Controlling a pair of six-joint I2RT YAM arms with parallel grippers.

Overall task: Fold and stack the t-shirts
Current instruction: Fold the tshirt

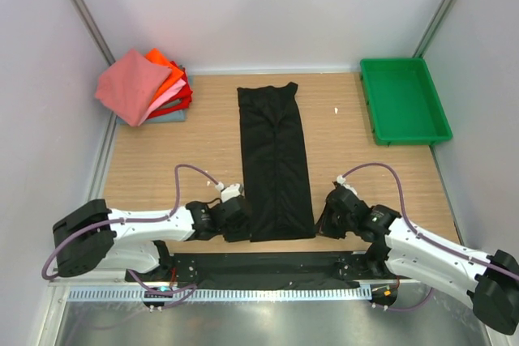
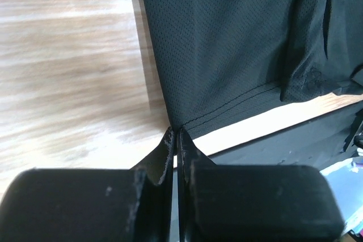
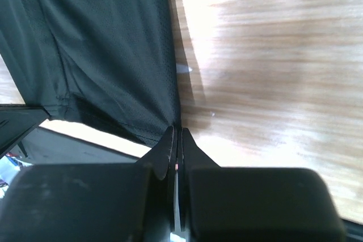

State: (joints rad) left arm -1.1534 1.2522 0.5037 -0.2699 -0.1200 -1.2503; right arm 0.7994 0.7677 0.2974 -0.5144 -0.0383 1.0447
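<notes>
The black t-shirt [image 1: 276,160] lies flat on the wooden table [image 1: 178,143], folded lengthwise into a long strip, hem towards me. My left gripper [image 1: 243,221] is shut on the hem's near left corner; in the left wrist view the closed tips [image 2: 174,132] meet the cloth [image 2: 238,43] at that corner. My right gripper [image 1: 319,221] is shut on the near right corner; its tips [image 3: 176,131] pinch the cloth edge [image 3: 108,43]. A stack of folded t-shirts [image 1: 146,87] in salmon-pink, orange, red and pale pink sits at the far left corner.
A green plastic tray [image 1: 369,107] stands at the far right. A small white scrap [image 1: 336,109] lies beside it. A black strip [image 1: 268,265] runs along the table's near edge between the arm bases. White walls enclose the table.
</notes>
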